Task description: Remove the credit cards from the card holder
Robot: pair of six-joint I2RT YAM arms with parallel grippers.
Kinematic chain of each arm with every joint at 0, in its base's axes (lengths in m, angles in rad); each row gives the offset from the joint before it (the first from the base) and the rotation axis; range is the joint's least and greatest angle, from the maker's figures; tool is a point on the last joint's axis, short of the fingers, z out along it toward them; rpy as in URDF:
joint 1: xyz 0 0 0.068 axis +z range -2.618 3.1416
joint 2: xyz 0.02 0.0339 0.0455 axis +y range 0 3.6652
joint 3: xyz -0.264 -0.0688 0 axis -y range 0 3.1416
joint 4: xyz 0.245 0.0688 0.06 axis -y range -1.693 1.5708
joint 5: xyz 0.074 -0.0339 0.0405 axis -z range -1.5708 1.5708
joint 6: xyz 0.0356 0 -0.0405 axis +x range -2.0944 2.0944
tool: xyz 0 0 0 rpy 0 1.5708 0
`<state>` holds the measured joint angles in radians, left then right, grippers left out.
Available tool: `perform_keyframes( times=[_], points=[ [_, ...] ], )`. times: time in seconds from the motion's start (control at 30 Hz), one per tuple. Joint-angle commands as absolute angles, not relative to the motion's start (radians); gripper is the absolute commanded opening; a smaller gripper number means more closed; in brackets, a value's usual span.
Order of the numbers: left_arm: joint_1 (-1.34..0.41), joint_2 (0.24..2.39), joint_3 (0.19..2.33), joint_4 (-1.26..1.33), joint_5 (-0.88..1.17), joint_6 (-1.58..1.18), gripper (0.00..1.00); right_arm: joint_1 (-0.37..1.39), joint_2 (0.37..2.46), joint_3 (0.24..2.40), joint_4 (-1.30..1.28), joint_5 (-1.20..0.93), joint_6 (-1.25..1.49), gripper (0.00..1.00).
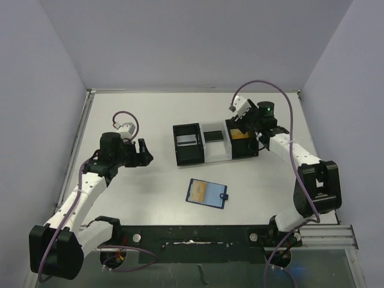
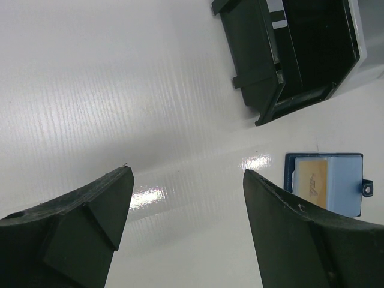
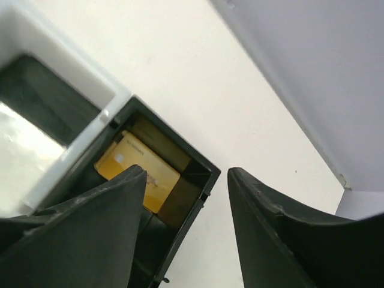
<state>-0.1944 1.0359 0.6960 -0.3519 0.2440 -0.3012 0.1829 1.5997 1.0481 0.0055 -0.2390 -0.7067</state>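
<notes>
The card holder (image 1: 207, 194) is a dark blue wallet lying open on the table, with a tan card (image 1: 199, 192) showing on its left half. It also shows in the left wrist view (image 2: 347, 186) with that card (image 2: 312, 181). A gold card (image 3: 137, 167) lies inside the right black box (image 1: 243, 142). A silver-grey card (image 1: 187, 141) lies in the left black box (image 1: 188, 145). My left gripper (image 1: 143, 152) is open and empty, left of the boxes. My right gripper (image 1: 241, 125) is open and empty above the right box's outer rim (image 3: 204, 180).
A white tray (image 1: 214, 139) joins the two black boxes and holds something dark. The left box (image 2: 288, 54) shows at the upper right in the left wrist view. Grey walls close in the table at the back and sides.
</notes>
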Motion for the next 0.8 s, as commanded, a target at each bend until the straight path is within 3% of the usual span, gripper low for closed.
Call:
perform_keyframes(
  times=[0.0,0.17,0.33,0.53,0.77],
  points=[
    [-0.188,1.037,0.724,-0.315,0.265,-0.276,0.73,0.182,1.468,1.012,0.139,-0.191,-0.229,0.53],
    [-0.189,1.040,0.724,-0.312,0.276,-0.276,0.73,0.186,1.328,0.906,0.111,-0.128,0.242,0.53],
    [-0.189,1.046,0.722,-0.305,0.303,-0.277,0.73,0.219,1.219,0.872,-0.095,-0.230,0.553,0.56],
    [-0.188,1.046,0.719,-0.289,0.355,-0.284,0.73,0.460,1.064,0.714,-0.240,0.058,0.850,0.52],
    [-0.195,1.064,0.709,-0.257,0.463,-0.298,0.73,0.727,1.024,0.530,-0.082,0.142,1.101,0.46]
  ],
)
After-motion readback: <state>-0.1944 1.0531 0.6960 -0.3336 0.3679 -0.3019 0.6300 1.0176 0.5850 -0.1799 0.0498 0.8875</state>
